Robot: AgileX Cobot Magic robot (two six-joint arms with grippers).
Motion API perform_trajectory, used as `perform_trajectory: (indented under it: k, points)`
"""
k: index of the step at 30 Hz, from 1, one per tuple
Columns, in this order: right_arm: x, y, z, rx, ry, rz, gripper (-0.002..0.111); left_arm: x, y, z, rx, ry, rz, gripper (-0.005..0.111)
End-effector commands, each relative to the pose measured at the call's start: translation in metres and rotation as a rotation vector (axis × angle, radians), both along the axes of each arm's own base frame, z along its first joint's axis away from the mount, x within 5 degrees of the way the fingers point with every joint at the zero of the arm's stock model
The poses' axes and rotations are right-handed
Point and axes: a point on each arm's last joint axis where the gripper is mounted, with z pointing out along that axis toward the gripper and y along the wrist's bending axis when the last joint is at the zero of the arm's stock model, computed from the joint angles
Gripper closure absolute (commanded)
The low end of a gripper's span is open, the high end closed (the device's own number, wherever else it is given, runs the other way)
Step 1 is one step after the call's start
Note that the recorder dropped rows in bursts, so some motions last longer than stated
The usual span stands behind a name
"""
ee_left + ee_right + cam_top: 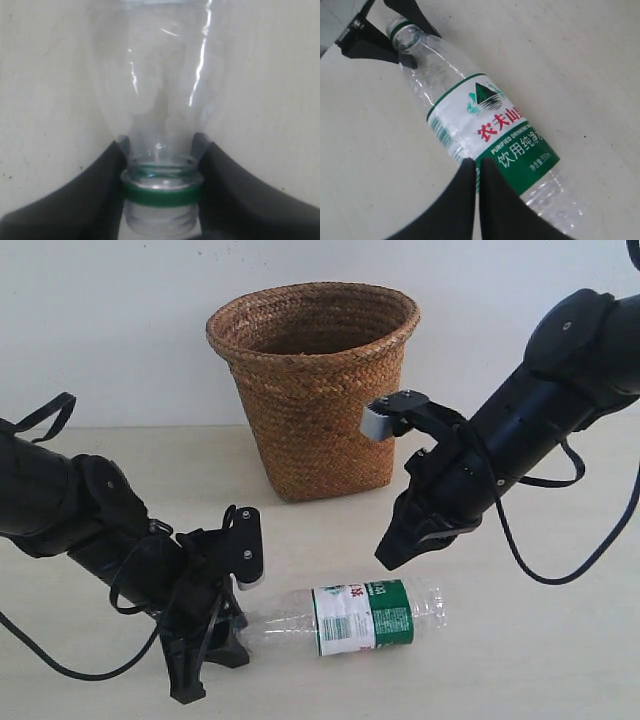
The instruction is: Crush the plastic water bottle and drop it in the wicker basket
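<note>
The plastic water bottle [365, 617] lies on its side on the table, uncrushed, label facing up. My left gripper [235, 625] is shut on the bottle's neck [160, 172], its fingers [100, 200] clamped on either side just above the green ring; bare threads show below the ring and no cap is visible. My right gripper [387, 558] is shut with nothing between its fingers and hangs just above the label [495, 130], apart from it as far as I can tell. The wicker basket [320, 430] stands upright behind the bottle, at the back middle.
A white wall runs close behind the basket. Black cables loop from both arms, one hanging low at the right [540, 575]. The pale tabletop [560, 660] stretches to the right of the bottle and in front of it.
</note>
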Motion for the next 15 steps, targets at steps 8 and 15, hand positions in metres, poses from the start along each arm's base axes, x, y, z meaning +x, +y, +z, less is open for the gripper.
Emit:
perform_trajectory:
  k: [8, 15]
  points:
    - [-0.02, 0.039, -0.011, -0.099, -0.08, 0.207, 0.108, -0.001, -0.003, 0.0, -0.008, 0.009, -0.004, 0.102]
    - [-0.018, 0.042, -0.027, -0.126, -0.116, 0.315, 0.108, -0.001, -0.003, 0.0, -0.006, 0.003, -0.018, 0.102]
